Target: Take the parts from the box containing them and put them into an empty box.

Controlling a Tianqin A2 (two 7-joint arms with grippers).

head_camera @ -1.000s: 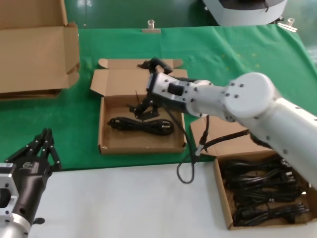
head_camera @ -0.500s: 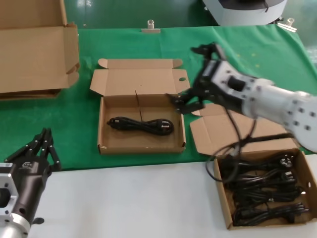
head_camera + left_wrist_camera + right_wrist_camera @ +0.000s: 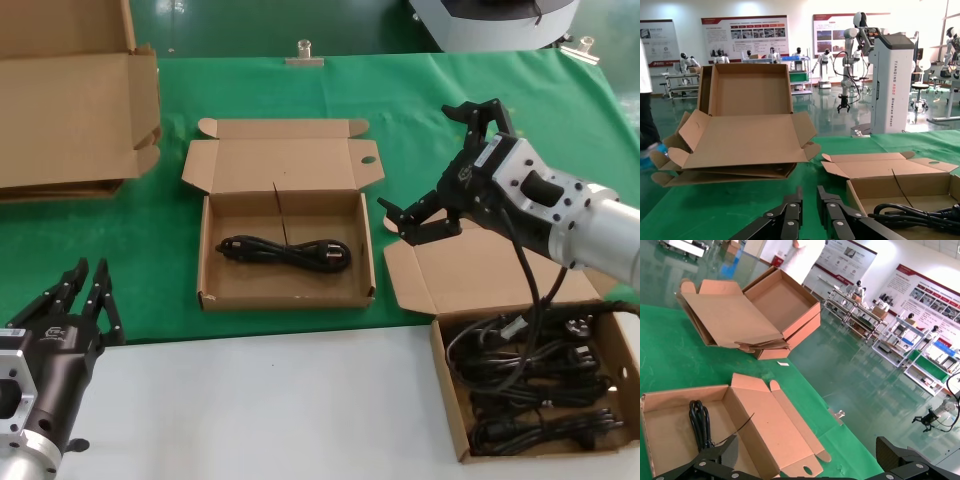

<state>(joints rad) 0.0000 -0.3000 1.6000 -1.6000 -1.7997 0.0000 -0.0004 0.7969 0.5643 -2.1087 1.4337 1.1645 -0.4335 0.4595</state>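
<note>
The right-hand box (image 3: pixel 447 400) holds several black coiled cords (image 3: pixel 535 385). One cord (image 3: pixel 285 252) lies alone in the middle box (image 3: pixel 212 250), also seen in the right wrist view as cord (image 3: pixel 700 422) in box (image 3: pixel 670 430). My right gripper (image 3: pixel 432 165) hangs open and empty over the green cloth between the two boxes, above the right box's lid flap (image 3: pixel 470 265). My left gripper (image 3: pixel 85 285) hangs in the air at the front left, near the middle box's corner, fingers a little apart with nothing between them (image 3: pixel 810 197).
Large plain cartons (image 3: pixel 70 110) are stacked at the back left on the green cloth (image 3: pixel 300 90). A white tabletop (image 3: pixel 250 410) runs along the front. A metal clip (image 3: pixel 305 50) sits at the cloth's far edge.
My right gripper has swung from over the middle box to the right, open and empty; the cord stays in that box. My left gripper's fingers have parted slightly.
</note>
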